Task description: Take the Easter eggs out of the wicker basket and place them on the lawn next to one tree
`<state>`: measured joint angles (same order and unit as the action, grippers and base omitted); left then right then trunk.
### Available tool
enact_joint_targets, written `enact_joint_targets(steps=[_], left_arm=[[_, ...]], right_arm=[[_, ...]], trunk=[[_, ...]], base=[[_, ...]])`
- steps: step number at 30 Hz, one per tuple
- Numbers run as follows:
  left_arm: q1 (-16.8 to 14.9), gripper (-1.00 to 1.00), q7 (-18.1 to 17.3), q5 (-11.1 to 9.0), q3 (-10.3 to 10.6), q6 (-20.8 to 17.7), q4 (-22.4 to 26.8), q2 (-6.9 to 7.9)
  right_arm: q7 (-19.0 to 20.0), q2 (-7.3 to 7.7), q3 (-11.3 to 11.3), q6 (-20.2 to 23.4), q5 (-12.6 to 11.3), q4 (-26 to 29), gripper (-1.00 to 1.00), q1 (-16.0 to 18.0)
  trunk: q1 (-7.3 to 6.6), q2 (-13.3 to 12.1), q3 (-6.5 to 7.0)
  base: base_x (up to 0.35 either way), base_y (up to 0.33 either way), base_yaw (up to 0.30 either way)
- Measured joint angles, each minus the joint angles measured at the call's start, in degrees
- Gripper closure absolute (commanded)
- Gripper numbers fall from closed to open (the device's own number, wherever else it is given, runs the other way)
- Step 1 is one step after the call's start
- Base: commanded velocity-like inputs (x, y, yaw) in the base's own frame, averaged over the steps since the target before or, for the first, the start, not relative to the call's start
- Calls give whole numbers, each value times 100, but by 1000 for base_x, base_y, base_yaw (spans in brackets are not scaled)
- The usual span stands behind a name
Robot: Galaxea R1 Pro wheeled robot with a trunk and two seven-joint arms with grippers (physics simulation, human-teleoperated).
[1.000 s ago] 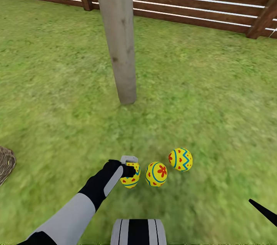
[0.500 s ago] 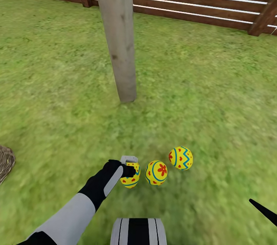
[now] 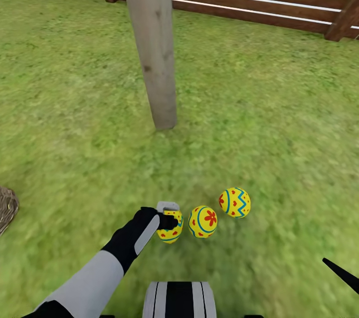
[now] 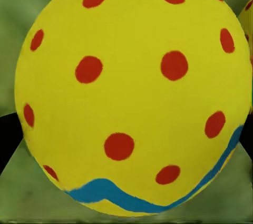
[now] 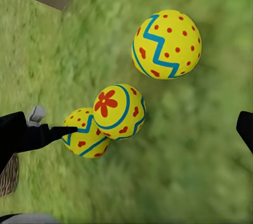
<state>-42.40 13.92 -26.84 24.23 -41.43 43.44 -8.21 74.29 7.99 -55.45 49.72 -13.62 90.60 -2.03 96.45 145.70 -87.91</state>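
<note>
Nothing shifted among the things since a second ago; only the head view tipped slightly, sliding fence and trunk a little in the picture. Third egg [image 3: 170, 226] in the same spot, on the lawn [image 3: 259, 123], let go by the left pincer [image 3: 168, 218], fingers open around it. Touching or just beside it, the middle egg [image 3: 203, 221]; a little apart, the zigzag egg [image 3: 235, 202]. All three in a row on the near side of the tree [image 3: 152, 43], some grass between them and the trunk. Wicker basket [image 3: 7, 206] well off to the left, barely at the picture's edge, contents hidden. Right pincer [image 5: 243, 129] open, hanging above the eggs, holding nothing.

Likely risks: a roll of the released egg into its neighbour, nudging both away from the trunk; a finger dragging the egg sideways on withdrawal; possibly a spot judged too far from the tree.
</note>
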Motion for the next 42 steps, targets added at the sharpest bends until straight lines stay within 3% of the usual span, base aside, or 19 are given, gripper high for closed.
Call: enact_joint_targets(steps=[5,24,33,42], left_arm=[[7,-100,5,21,-5,-5,-24,2],[-10,-100,31,54,-5,-212,143,0],[6,-100,38,57,-9,-472,509,10],[15,-100,39,56,-25,-749,554,11]], right_arm=[[0,2,0,0,0,0,-100,0],[0,0,0,-2,-1,0,-100,3],[0,1,0,-1,-1,0,-100,4],[0,9,0,6,46,0,-100,4]], trunk=[[0,0,0],[-49,-25,420],[-68,-38,620],[-92,-50,819]], base=[[0,0,0],[-5,0,0],[-309,0,0],[-344,0,0]])
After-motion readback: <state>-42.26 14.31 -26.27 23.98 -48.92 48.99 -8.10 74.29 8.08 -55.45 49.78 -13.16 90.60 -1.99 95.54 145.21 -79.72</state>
